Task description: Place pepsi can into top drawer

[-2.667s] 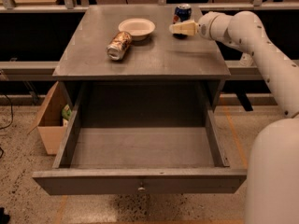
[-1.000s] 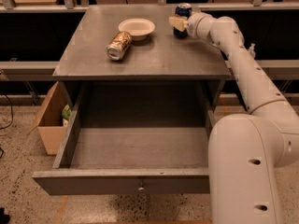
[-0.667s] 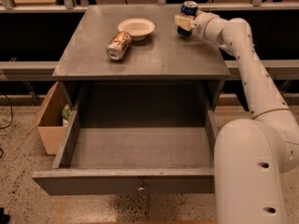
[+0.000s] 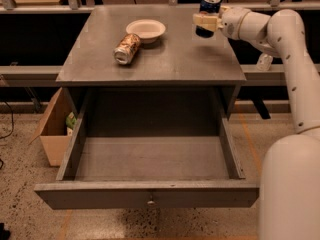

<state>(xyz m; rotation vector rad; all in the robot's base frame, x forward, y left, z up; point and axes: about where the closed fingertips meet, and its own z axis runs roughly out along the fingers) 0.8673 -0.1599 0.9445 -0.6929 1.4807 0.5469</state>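
Note:
The pepsi can (image 4: pixel 210 5) is dark blue with a silver top and stands upright at the back right of the cabinet top (image 4: pixel 165 59). My gripper (image 4: pixel 204 20) reaches in from the right. Its cream fingers (image 4: pixel 200 20) are closed around the can's middle. The can's base looks at or just above the surface. The top drawer (image 4: pixel 150 194) is pulled fully open below the cabinet top. Its inside is bare, and a small round knob (image 4: pixel 150 201) sits at the middle of its front panel.
A brown-gold can (image 4: pixel 126 48) lies on its side at the left-centre of the cabinet top. A white bowl (image 4: pixel 146 30) sits just behind it. A cardboard box (image 4: pixel 52 129) stands on the floor left of the cabinet. My white arm (image 4: pixel 295 69) fills the right side.
My gripper moved from in front of the pepsi can up to it and closed around it. The can now sits slightly further right and higher.

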